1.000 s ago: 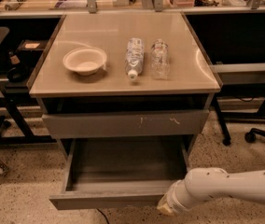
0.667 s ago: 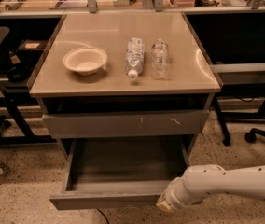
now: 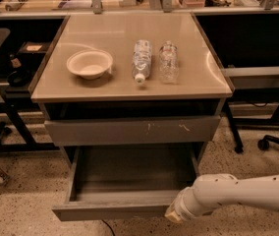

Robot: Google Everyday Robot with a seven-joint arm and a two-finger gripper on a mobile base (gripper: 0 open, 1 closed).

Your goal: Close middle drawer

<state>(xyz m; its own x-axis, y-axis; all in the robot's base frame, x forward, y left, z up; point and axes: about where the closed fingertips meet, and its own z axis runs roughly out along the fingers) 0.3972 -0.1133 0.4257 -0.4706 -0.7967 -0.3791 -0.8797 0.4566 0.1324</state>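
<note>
The middle drawer (image 3: 111,211) is pulled far out of the cabinet, and its shallow grey box interior (image 3: 132,170) holds nothing. Its plain grey front faces me at the bottom of the camera view. My gripper (image 3: 172,215) is at the end of the white arm (image 3: 242,193), which reaches in from the lower right. It sits at the right end of the drawer's front, at or just before the front face. The gripper's tips show past the arm's wrist.
Above the open drawer is a shut grey drawer front with white scuff marks (image 3: 129,130). On the cabinet top (image 3: 105,33) are a white bowl (image 3: 89,64) and two clear plastic bottles (image 3: 141,60) (image 3: 168,61). A chair base (image 3: 272,139) stands at the right, and desk legs (image 3: 12,122) at the left.
The arm's end has shifted a little to the left along the drawer's front. The drawer is still about as far out as before.
</note>
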